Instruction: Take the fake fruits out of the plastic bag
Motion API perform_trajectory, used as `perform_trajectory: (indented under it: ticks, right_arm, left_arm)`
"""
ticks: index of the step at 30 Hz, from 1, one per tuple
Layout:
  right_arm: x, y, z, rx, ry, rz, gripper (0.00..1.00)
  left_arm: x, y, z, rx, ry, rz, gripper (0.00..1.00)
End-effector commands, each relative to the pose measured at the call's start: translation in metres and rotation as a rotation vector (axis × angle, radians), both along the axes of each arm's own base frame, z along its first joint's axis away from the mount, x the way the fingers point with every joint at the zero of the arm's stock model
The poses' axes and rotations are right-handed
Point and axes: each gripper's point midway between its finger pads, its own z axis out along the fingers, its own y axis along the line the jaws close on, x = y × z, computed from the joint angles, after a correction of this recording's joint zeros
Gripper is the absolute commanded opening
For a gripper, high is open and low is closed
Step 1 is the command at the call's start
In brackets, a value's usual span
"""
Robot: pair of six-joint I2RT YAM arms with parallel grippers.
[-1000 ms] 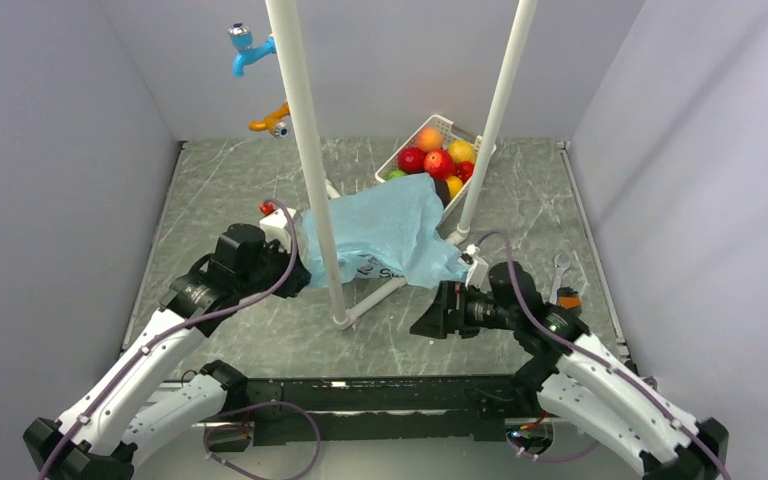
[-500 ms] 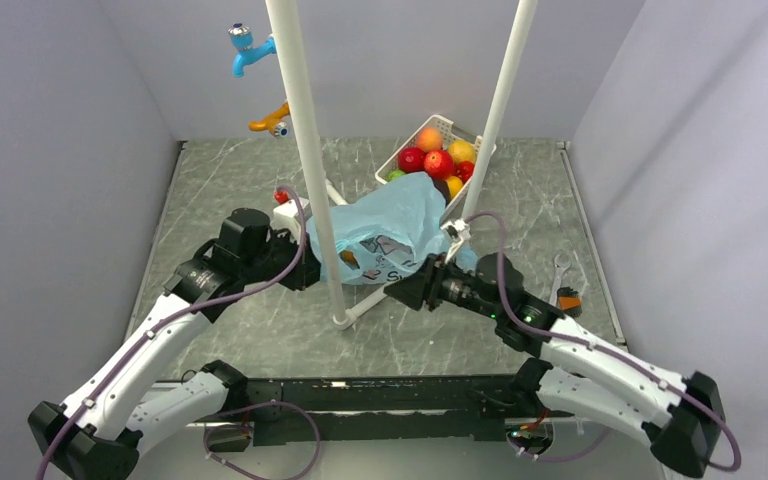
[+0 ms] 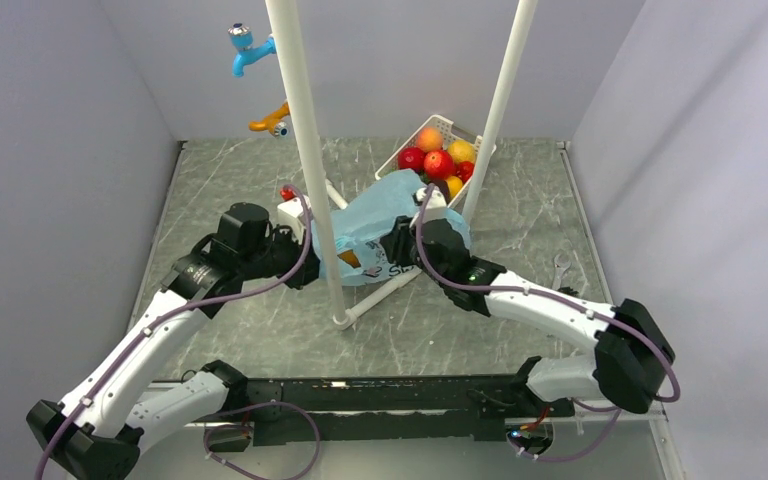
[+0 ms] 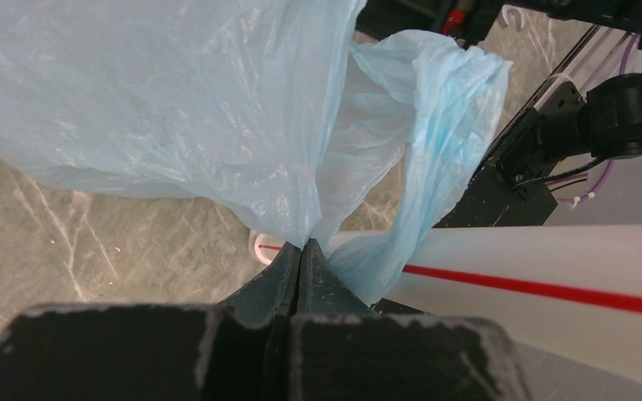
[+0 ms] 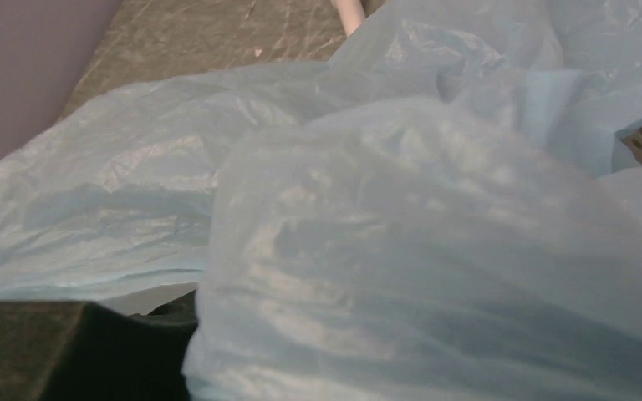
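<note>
The light-blue plastic bag [image 3: 385,215] lies bunched in the middle of the table, by the left white pole [image 3: 310,160]. My left gripper [image 3: 308,252] is shut on a pinch of the bag's edge, and in the left wrist view the left gripper [image 4: 303,245] has the film [image 4: 175,100] squeezed between its tips. An orange fake fruit [image 3: 348,258] shows at the bag's near-left opening. My right gripper [image 3: 394,244] is pushed against the bag's printed panel. In the right wrist view the bag [image 5: 435,234] covers the jaws, and only one dark finger [image 5: 58,351] shows.
A white slotted basket [image 3: 457,128] at the back holds several red, orange and yellow fruits [image 3: 438,162]. A second white pole [image 3: 495,110] stands beside it, and a floor bar [image 3: 375,298] runs under the bag. Blue and orange taps [image 3: 250,50] hang on the back wall.
My right arm has swung left and forward from the bag's right corner into its middle, its jaws narrowing. The bag has bunched up taller. My left gripper keeps its pinch.
</note>
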Motion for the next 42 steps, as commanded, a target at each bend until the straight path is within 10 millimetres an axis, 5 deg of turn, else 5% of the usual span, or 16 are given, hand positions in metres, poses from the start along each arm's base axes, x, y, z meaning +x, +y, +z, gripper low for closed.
perform_trajectory:
  ticks: [1, 4, 8, 10, 14, 19, 21, 27, 33, 38, 42]
  right_arm:
    - [-0.006, 0.042, 0.028, -0.009, -0.145, 0.275, 0.35]
    - [-0.064, 0.065, 0.014, 0.042, -0.156, 0.574, 0.35]
    - [-0.108, 0.065, -0.062, 0.028, -0.010, 0.662, 0.30]
    - [-0.114, 0.059, -0.086, 0.049, 0.017, 0.625, 0.22]
    - [-0.100, 0.055, -0.093, 0.048, 0.043, 0.527, 0.21]
    - [-0.086, 0.037, -0.064, 0.033, -0.001, 0.407, 0.20]
    - [-0.082, 0.027, -0.047, 0.035, -0.014, 0.357, 0.23]
    - [-0.055, -0.019, -0.003, 0.057, -0.035, 0.066, 0.62]
    - [-0.026, -0.036, 0.006, 0.040, -0.027, -0.117, 0.75]
    - [-0.013, -0.044, 0.017, -0.016, -0.076, -0.172, 0.77]
    - [-0.030, -0.013, 0.026, 0.007, -0.127, 0.053, 0.76]
  left_arm:
    - [0.009, 0.000, 0.025, -0.004, -0.076, 0.010, 0.00]
    - [0.022, 0.009, 0.030, 0.009, -0.099, 0.107, 0.00]
    - [0.024, 0.005, 0.038, -0.035, -0.135, 0.108, 0.00]
    - [0.020, 0.000, 0.039, -0.069, -0.149, 0.073, 0.00]
    - [0.012, -0.001, 0.035, -0.091, -0.165, 0.048, 0.00]
    - [0.007, 0.013, 0.027, -0.044, -0.151, 0.093, 0.00]
    - [0.005, 0.022, 0.019, -0.010, -0.114, 0.140, 0.09]
    - [-0.006, 0.032, -0.010, 0.019, 0.080, 0.251, 0.48]
    - [-0.004, 0.024, -0.035, 0.023, 0.177, 0.262, 0.60]
    - [0.006, 0.049, -0.069, 0.237, 0.252, 0.365, 0.48]
    - [0.005, 0.063, -0.089, 0.346, 0.313, 0.420, 0.14]
